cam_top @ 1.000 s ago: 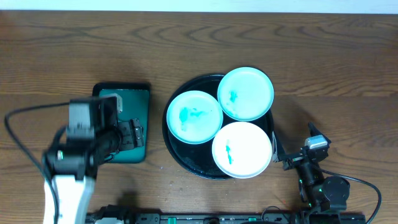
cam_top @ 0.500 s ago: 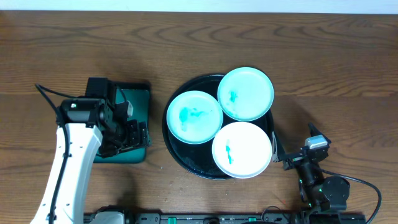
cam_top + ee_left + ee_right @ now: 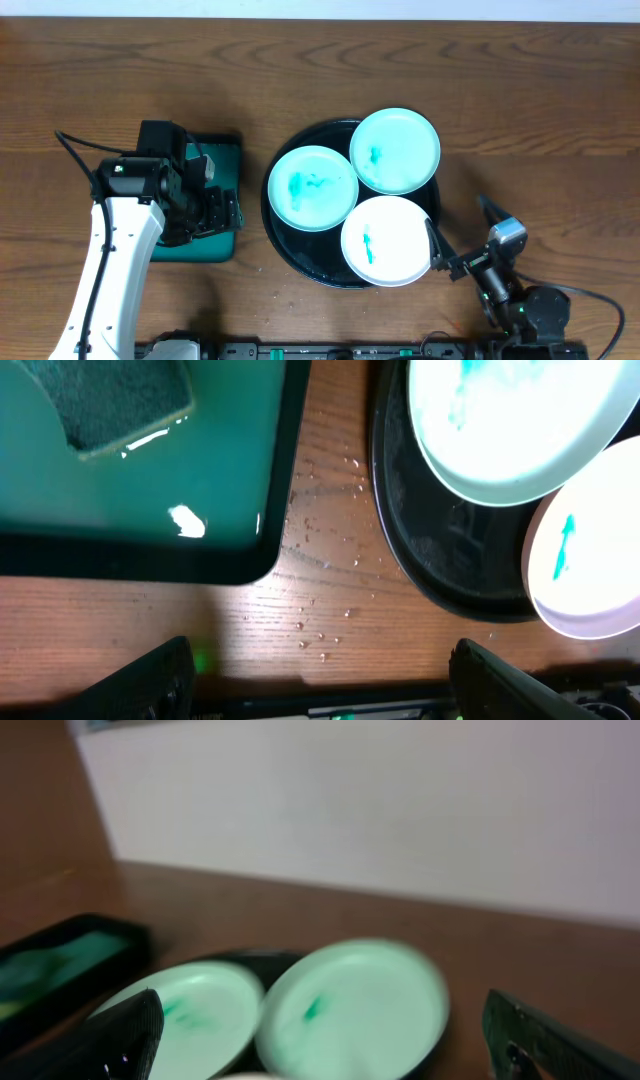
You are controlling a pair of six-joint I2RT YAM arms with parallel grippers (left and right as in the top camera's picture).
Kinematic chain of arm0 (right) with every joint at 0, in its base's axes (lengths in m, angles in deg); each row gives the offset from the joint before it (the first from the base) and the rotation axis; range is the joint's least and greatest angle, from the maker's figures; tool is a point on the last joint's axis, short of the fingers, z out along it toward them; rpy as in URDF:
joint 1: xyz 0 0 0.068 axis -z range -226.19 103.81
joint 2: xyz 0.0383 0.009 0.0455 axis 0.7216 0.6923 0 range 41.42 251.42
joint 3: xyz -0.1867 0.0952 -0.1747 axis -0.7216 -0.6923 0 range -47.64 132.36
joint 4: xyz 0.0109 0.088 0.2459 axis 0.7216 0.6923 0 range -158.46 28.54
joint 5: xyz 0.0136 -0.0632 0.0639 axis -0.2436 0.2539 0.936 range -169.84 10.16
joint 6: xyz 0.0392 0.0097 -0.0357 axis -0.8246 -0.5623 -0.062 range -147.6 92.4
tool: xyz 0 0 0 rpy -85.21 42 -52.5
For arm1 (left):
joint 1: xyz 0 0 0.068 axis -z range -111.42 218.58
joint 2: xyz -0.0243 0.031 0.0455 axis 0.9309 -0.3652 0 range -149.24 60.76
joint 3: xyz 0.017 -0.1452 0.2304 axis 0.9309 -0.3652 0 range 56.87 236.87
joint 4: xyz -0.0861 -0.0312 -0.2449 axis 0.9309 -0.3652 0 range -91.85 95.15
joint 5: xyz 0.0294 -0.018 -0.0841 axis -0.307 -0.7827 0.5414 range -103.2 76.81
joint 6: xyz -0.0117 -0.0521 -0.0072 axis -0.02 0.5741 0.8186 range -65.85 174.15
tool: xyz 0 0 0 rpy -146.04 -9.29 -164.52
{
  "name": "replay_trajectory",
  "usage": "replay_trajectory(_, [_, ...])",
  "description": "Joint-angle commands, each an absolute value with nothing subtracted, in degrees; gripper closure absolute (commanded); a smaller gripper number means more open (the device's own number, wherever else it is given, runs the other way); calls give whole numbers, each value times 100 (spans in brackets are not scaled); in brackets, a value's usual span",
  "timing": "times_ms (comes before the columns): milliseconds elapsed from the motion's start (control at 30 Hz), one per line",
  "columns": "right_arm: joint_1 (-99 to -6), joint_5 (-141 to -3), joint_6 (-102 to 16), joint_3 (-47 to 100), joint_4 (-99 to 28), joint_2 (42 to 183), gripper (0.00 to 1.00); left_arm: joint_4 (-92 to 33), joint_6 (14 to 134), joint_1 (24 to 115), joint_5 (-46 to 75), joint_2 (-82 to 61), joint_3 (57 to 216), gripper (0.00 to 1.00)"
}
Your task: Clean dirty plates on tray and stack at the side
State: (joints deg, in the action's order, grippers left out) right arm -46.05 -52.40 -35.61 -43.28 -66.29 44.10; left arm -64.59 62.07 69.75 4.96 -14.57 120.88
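1. Left gripper (image 3: 218, 214): jaws spread wide and empty, hanging over the rectangular black tray (image 3: 228, 148) that sits just left of the round black tray (image 3: 298, 262).
2. Right gripper (image 3: 462, 240): also wide open with nothing in it, low at the round tray's near-right edge. One finger is close to the nearest plate (image 3: 388, 240); I can't tell whether it touches.
3. All three plates lie on the round tray and nearly fill it. The smeared plate (image 3: 313, 188) is on its left side and the far plate (image 3: 394, 150) at its far right. The nearest plate is at its near right and pokes out past the rim. Each shows teal-blue marks, heaviest on the smeared plate.
4. These look like stiff, light, glossy plates that are probably slick. I'd pinch the raised lip rather than the flat face. That overhanging edge of the nearest plate looks like the easiest place to take hold.
5. Containers: the round tray carries only the plates. The rectangular tray has a shiny teal inside, possibly wet, with a sponge (image 3: 120, 400) lying in it. Water droplets (image 3: 322, 632) speckle the wood between the two trays.
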Motion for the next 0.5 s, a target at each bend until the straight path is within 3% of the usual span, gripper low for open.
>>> replay_trajectory(0, [-4587,-4591,-4026,-3506,-6187,4865,1,-6419,6245,6951,568,-1457,12199,18])
replay_trajectory(300, [-4629,-3472,-3646,-1019,-4637,7610,1,-6330,6245,6951,568,-1457,12199,18])
replay_trajectory(467, [-5051,-3288,-2999,603,-3083,9584,1,-6323,6242,6951,566,-1457,12199,18])
